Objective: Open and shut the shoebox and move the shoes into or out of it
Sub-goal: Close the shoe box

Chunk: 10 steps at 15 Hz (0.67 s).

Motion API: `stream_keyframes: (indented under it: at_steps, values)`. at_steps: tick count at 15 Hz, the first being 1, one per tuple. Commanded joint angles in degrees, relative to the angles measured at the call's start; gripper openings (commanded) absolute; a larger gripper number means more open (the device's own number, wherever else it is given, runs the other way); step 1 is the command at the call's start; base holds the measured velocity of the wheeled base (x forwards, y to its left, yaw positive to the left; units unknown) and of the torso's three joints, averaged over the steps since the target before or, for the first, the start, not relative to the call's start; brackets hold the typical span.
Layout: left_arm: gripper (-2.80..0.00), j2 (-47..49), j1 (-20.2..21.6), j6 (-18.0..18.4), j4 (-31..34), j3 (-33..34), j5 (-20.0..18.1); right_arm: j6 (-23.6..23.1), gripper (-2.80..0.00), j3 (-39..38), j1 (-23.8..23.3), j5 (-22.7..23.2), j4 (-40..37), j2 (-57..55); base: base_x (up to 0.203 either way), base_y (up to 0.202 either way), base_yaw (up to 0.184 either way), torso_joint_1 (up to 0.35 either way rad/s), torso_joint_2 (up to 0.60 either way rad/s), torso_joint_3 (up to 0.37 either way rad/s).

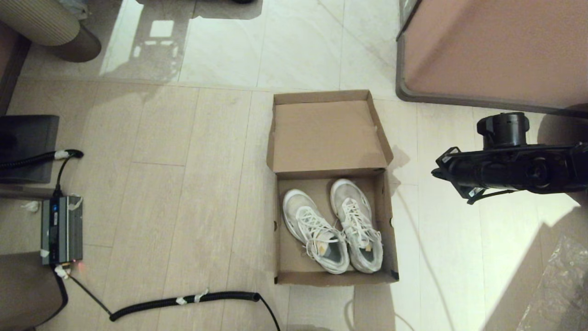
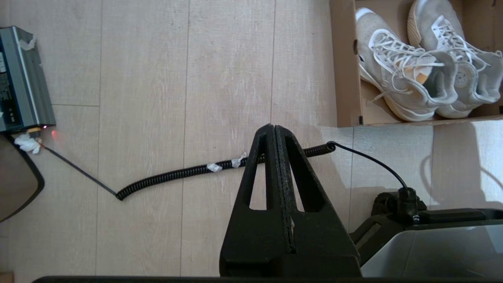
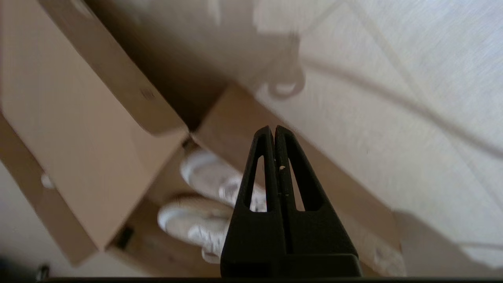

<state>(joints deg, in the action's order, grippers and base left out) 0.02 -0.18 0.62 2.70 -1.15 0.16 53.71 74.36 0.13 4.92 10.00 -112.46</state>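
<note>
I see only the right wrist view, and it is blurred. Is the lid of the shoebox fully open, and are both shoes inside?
Observer: Yes. In the head view the shoebox stands with its lid folded back, and both shoes lie side by side inside.
Operator: Where is the left end effector?
Observer: The left end effector hangs shut over the floor, above a coiled cable, apart from the box.
Operator: And my end effector?
Observer: The right end effector is shut, holding nothing; its arm is to the right of the box.
</note>
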Motion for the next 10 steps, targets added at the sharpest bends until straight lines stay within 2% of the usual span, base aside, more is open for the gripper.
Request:
stream_keyframes:
  at_steps: [1,3,6,10]
  values:
    - [-2.80,-0.11,0.01,-0.01,0.03,0.00,0.02,0.07,-2.80,2.85,-0.82,6.90,-2.07,-2.37,0.000,0.000,0.000,0.000,0.00,0.000]
    - [-2.80,-0.11,0.01,-0.01,0.03,0.00,0.02,-0.47,-2.80,5.66,-0.94,11.10,-4.48,-4.83,0.000,0.000,0.000,0.000,0.00,0.000]
    - [-2.80,-0.11,0.01,0.43,0.11,0.00,-0.07,-1.61,-2.80,10.18,-1.03,13.51,-5.57,-9.16,0.000,0.000,0.000,0.000,0.00,0.000]
    - [-2.80,-0.11,0.01,0.17,0.11,0.00,-0.07,-1.15,-2.80,17.79,-2.20,21.08,-5.76,-14.73,0.000,0.000,0.000,0.000,0.00,0.000]
